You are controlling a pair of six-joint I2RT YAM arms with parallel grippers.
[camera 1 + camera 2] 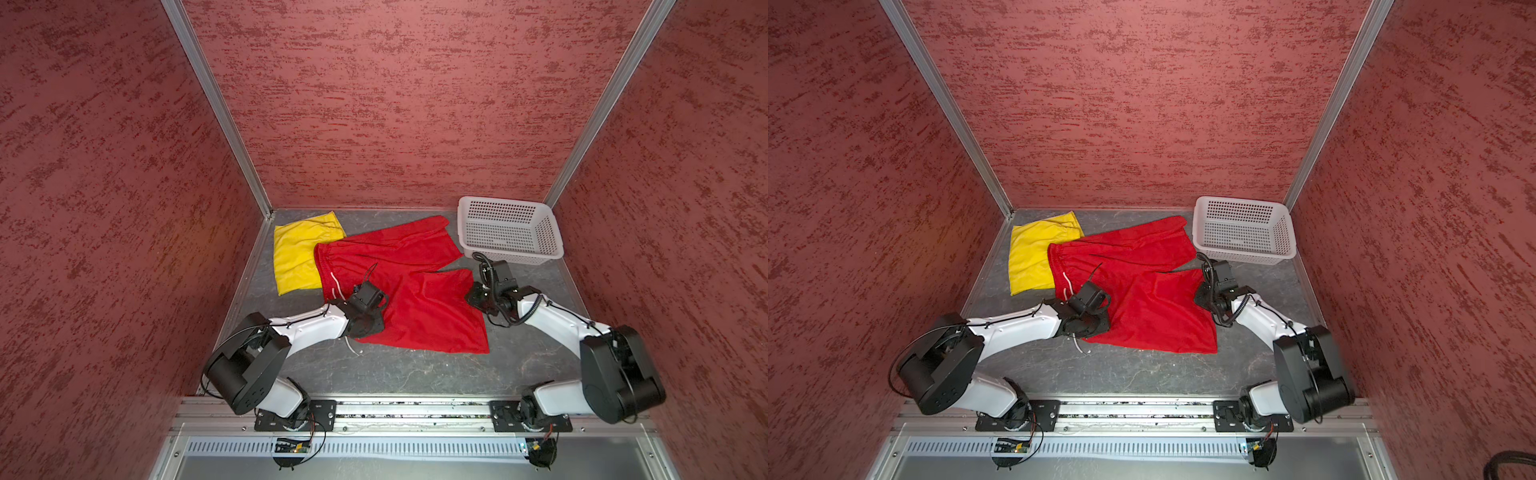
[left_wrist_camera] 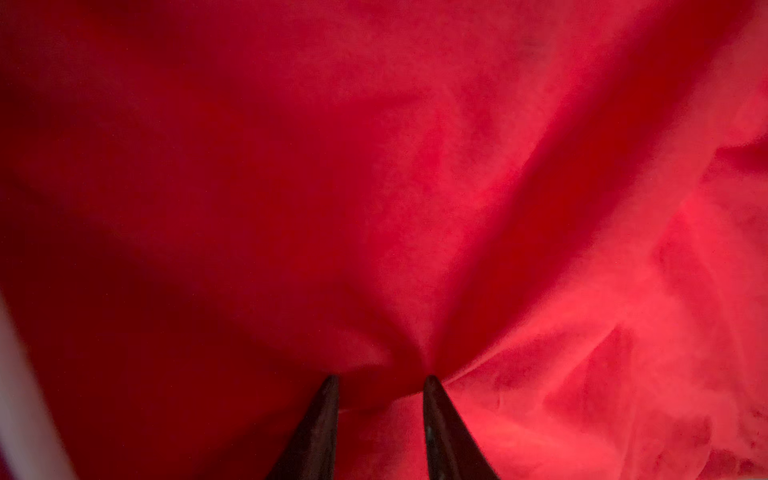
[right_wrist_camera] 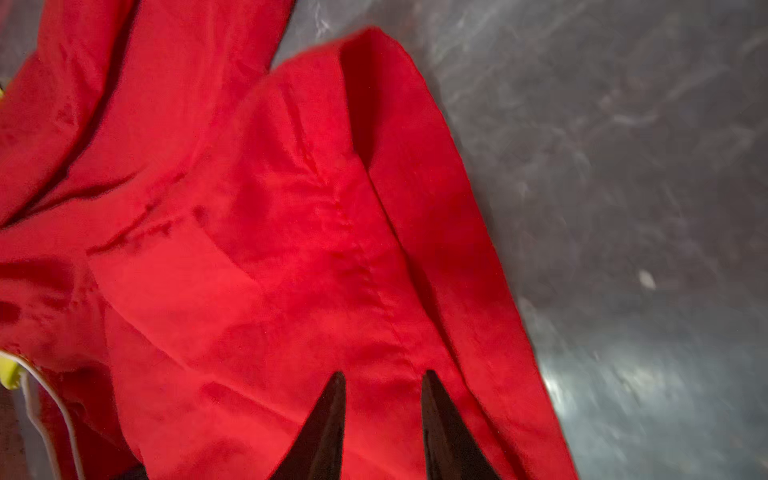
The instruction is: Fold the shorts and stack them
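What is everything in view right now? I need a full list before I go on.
Bright yellow cloth shorts: one, yellow, folded, far left corner, edge under the red pair.
Bright red cloth shorts: one, red, spread open mid-table, not folded.
Pale drawstring: one, white, trailing from the red waistband onto the table.
White perforated plastic basket: one, white, far right corner, empty.
Grey marbled tabletop: one, grey, under everything.
Left gripper: one, black, jaws apart, tips on red cloth.
Right gripper: one, black, jaws apart, tips at red leg hem.

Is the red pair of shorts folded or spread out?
Spread out: the red shorts lie flat on the table, both legs apart, neither folded over.
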